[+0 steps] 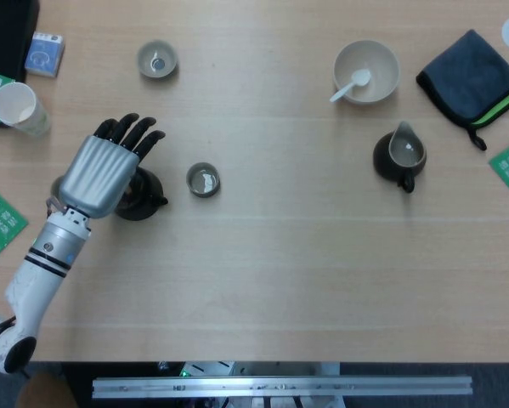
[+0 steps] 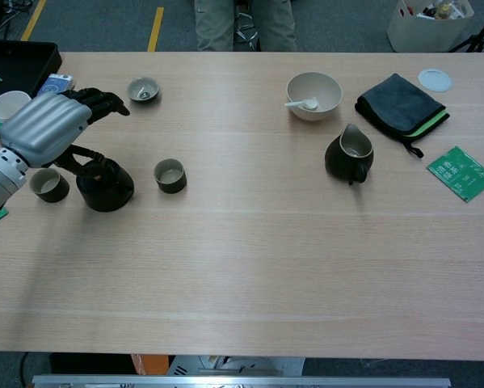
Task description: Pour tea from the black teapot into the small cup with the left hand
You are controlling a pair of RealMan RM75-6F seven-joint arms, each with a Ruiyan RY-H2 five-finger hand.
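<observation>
Nearest the robot, the left hand (image 2: 44, 129) hangs above the black teapot (image 2: 105, 185), fingers extended and spread toward the far side, holding nothing; in the head view the hand (image 1: 108, 170) covers only the left part of the teapot (image 1: 144, 197), and in neither view can contact between palm and pot be told for certain. The teapot stands upright on the worktop (image 2: 250, 259), its base flat on the wood. Just to its right, apart from it, sits the small cup (image 2: 170, 175), upright, with a pale sheen inside (image 1: 203, 179) that may be liquid or glaze. A second small cup (image 2: 48, 184) stands just left of the teapot. Judged from this arrangement, the pot is not lifted and no pouring is under way: either the grasp is yet to be made or the pour is finished and the pot set down; the frames do not settle which. The right hand appears in neither view. Farther off lie a dark pitcher (image 2: 348, 154), a bowl with spoon (image 2: 313, 95) and a folded cloth (image 2: 399, 105)
</observation>
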